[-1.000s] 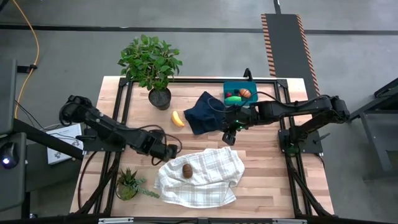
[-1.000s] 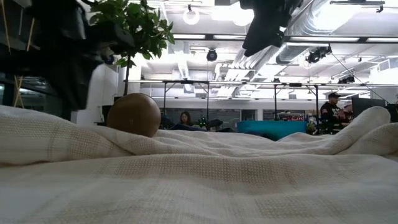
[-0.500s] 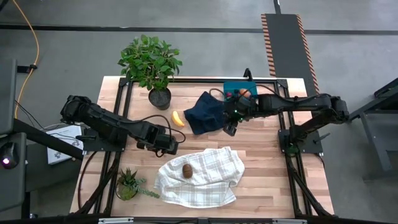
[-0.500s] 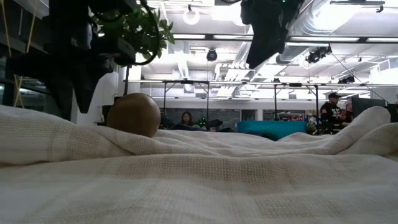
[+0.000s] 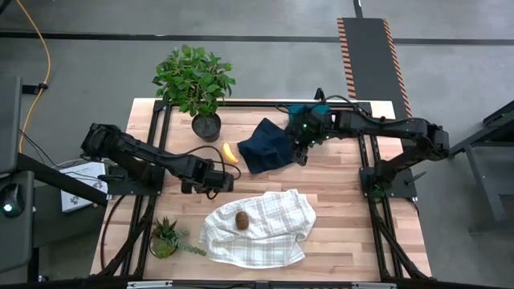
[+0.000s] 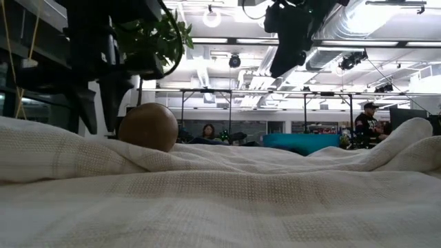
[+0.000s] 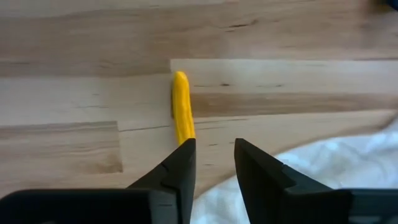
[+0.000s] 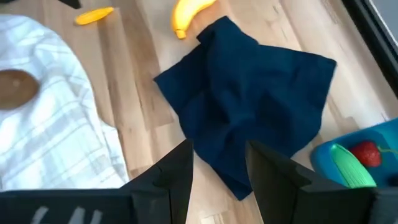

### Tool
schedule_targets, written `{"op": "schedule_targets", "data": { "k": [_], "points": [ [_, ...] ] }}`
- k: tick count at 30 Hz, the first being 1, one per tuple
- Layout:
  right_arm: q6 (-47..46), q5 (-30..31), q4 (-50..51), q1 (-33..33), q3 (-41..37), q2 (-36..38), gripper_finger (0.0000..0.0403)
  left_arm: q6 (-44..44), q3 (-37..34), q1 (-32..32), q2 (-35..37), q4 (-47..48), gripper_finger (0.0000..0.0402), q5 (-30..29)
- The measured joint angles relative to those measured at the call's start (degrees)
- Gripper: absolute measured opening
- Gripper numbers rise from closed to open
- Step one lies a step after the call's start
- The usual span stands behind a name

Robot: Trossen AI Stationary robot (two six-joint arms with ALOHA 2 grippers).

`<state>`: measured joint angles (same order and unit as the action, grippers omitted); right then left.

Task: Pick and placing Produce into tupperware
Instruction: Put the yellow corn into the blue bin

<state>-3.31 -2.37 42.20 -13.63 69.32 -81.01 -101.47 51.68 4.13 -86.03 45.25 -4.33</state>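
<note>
My left gripper (image 5: 224,180) is open and low over the bare wood. A slim yellow piece (image 7: 181,112) lies flat just ahead of its fingertips (image 7: 214,155). The yellow banana (image 5: 230,153) lies by the navy cloth's corner. My right gripper (image 5: 302,154) is open and empty, and hovers over the navy cloth's (image 8: 249,106) edge beside the teal tupperware (image 8: 373,180). The tupperware holds a green piece (image 8: 347,165) and a red piece (image 8: 367,152); in the high view my right arm covers most of it. The brown kiwi (image 5: 240,219) rests on the white checked cloth (image 5: 269,233).
A tall potted plant (image 5: 195,84) stands at the far left and a small plant (image 5: 166,237) at the near left corner. In the right wrist view a small yellow-orange piece (image 8: 93,15) lies on the wood between the banana (image 8: 186,14) and the white cloth (image 8: 56,124).
My left gripper has moved toward the far edge, away from the white cloth and closer to the banana. My right gripper has travelled toward the far edge, along the navy cloth and nearer the tupperware.
</note>
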Motion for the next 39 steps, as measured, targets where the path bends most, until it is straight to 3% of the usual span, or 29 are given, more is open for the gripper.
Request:
{"op": "schedule_targets", "data": {
  "k": [8,39],
  "points": [
    [4.4,-2.6,0.0,-2.0,0.0,0.0,0.0139,-2.4,0.0,0.0,-3.1,-2.1,0.0083,4.4],
    [4.8,-4.6,0.0,-2.2,0.0,0.0,0.0139,-3.8,0.0,0.0,-5.9,1.1,0.0078,1.9]
  ]
}}
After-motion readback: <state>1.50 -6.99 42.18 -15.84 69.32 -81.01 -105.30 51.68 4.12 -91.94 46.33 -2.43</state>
